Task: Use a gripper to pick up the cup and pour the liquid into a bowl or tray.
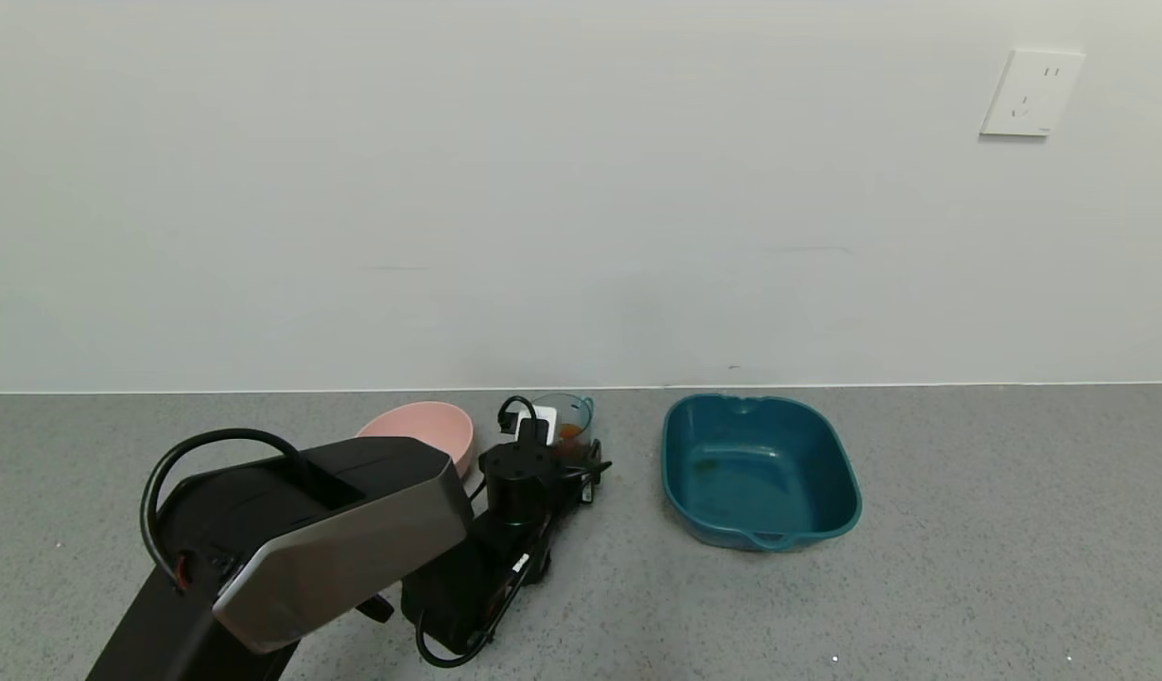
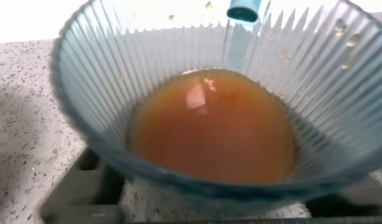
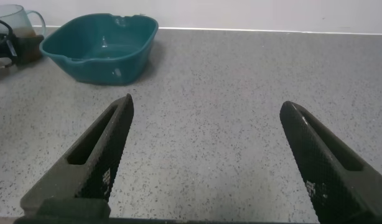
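Observation:
The ribbed teal-tinted cup stands upright on the grey table, next to the pale pink bowl. It holds orange-red liquid. My left gripper reaches the cup from the near side. In the left wrist view the cup fills the frame, and the gripper's fingers stand wide apart on either side of its base. My right gripper is open and empty, well up over bare table, out of the head view. The cup also shows far off in the right wrist view.
A dark teal rectangular basin sits on the table to the right of the cup; it also shows in the right wrist view. A white wall runs along the table's far edge. My left arm's grey link covers the near left.

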Controlling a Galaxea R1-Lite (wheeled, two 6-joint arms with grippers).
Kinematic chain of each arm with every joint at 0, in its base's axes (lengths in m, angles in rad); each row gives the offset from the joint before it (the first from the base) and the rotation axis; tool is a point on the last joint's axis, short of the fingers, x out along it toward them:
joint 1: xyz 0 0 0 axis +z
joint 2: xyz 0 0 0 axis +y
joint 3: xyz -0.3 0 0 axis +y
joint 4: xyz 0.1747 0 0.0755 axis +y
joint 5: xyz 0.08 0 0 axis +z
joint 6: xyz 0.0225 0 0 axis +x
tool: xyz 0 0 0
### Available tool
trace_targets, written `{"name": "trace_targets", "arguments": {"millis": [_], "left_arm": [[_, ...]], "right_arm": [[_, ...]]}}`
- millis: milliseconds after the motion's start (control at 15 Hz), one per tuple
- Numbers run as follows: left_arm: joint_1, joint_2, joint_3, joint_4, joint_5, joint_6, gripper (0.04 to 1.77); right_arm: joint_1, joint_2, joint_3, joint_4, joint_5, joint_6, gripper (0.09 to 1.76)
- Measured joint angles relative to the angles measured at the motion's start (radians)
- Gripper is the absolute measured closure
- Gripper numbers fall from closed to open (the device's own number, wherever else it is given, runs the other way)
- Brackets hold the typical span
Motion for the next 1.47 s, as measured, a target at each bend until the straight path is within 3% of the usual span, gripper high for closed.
{"name": "trace_targets", "arguments": {"millis": [133,1000,1467], "left_arm": [[0.001,0.000,0.000,0.002,0.000,0.000,0.45],[0.001,-0.023,0.008,0.024,0.002,0.003,0.46],[-0.005,-0.147,0.012,0.141,0.000,0.004,0.46]], "right_arm": [[0.000,0.000,0.000,0.000,0.000,0.000,0.14],[0.000,0.000,0.000,0.000,0.000,0.000,0.14],[0.000,0.000,0.000,0.000,0.000,0.000,0.14]]}}
